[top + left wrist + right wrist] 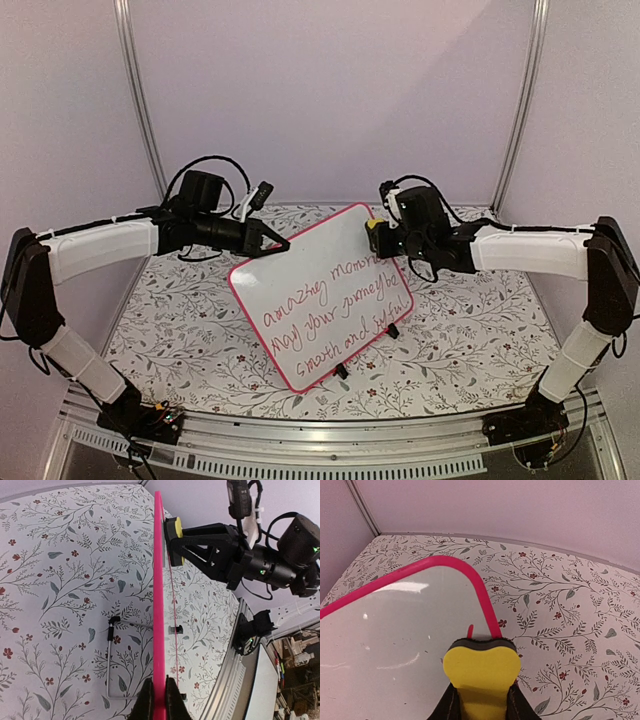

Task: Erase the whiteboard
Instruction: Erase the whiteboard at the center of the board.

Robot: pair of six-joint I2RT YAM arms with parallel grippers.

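The whiteboard (325,290) stands tilted on the table, pink-framed, with red handwriting across its lower half. My left gripper (278,240) is shut on its upper left edge; in the left wrist view the pink frame (159,605) runs edge-on between my closed fingers (146,702). My right gripper (385,232) is shut on the yellow eraser (481,672), whose dark felt face presses against the board's right edge near the top right corner (470,567). The eraser (173,530) also shows against the board in the left wrist view. A short red stroke (469,630) sits just above the eraser.
The floral tablecloth (470,330) covers the table. The board's wire stand (110,660) and small black clip feet (393,329) rest on it. Purple walls close the back and sides. A metal rail (330,440) runs along the near edge.
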